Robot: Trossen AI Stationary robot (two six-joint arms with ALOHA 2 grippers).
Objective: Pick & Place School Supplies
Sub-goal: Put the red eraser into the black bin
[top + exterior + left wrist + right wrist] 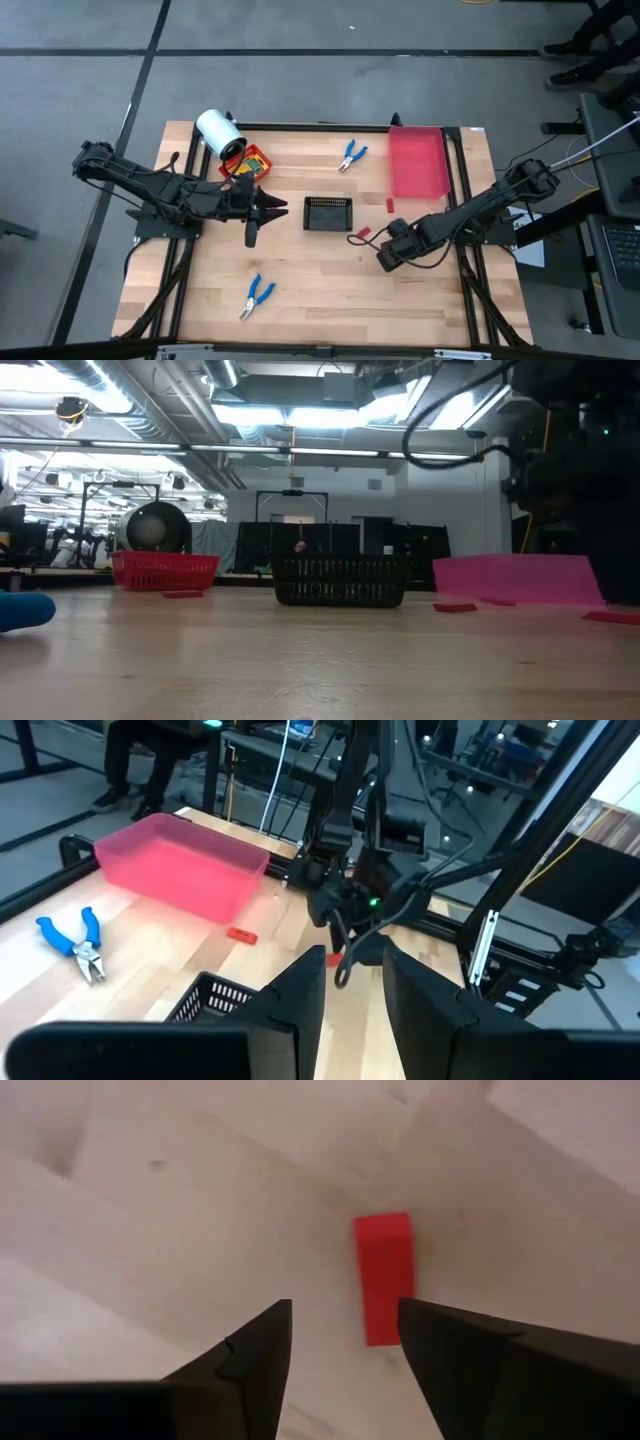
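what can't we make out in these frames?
- Box: print too small in high view; partly behind the white roll.
- Right gripper: high view too small to show whether it touches the red piece; right wrist view shows the piece lying between open fingers.
- Left gripper: waits left of the black tray.
- Pliers: low view's edge cuts them off.

Wooden table [330,290]. Black tray [328,213] near centre. Pink tray [417,160] at far right edge. White roll [217,130] at far left corner, touching the red basket [165,570]. Low view: both trays and basket upright on tabletop.
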